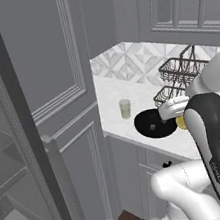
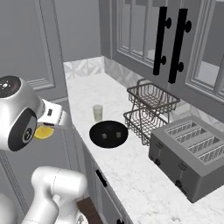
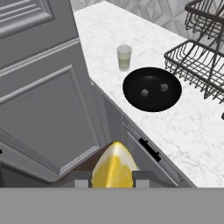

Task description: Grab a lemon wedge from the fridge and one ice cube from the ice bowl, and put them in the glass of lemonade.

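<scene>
The fingers (image 3: 113, 179) are clamped on the lemon wedge (image 3: 113, 168), held high off the surface (image 3: 183, 127) for carrying to the glass (image 3: 124, 57) beside the bowl (image 3: 152, 89).

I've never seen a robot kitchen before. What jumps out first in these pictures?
The bright yellow lemon wedge stands out, pinched in the end effector in front of the grey cabinets. On the marble counter beyond sits a black ice bowl with two cubes, beside a small glass of lemonade. A dark wire basket and a grey toaster stand further along.

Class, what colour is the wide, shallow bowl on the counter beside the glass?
Black. The ice bowl shows best in the hand view.
</scene>
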You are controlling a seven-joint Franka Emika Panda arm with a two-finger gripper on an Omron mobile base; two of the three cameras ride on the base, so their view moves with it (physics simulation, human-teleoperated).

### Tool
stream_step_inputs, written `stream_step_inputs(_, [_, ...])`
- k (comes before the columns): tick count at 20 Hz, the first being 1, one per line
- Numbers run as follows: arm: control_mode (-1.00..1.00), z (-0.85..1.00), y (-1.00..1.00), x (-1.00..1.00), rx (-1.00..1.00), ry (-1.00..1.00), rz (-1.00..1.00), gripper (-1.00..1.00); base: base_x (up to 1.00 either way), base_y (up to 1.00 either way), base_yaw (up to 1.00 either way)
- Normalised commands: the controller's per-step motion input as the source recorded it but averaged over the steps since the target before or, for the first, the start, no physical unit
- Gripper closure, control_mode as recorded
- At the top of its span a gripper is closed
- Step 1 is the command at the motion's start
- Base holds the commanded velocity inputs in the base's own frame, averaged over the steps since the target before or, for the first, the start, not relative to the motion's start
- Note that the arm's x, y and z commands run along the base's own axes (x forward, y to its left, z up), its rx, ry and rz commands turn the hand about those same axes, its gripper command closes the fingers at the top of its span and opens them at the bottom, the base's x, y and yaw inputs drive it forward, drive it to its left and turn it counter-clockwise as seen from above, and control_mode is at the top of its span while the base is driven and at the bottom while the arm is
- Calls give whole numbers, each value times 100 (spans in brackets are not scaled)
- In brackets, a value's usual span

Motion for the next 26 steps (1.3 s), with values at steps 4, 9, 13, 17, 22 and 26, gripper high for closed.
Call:
stream_step_inputs(4, [100, 0, 0, 0, 0, 0, 0, 100, 73, 0, -2])
stream_step_inputs(9, [100, 0, 0, 0, 0, 0, 0, 100, 63, 1, -7])
stream_step_inputs(13, [100, 0, 0, 0, 0, 0, 0, 100, 74, 0, -12])
stream_step_inputs(17, [100, 0, 0, 0, 0, 0, 0, 100, 17, 0, -4])
stream_step_inputs(22, [100, 0, 0, 0, 0, 0, 0, 100, 0, 0, 0])
stream_step_inputs(26, [-100, 0, 0, 7, 0, 0, 0, 100, 2, 0, 0])
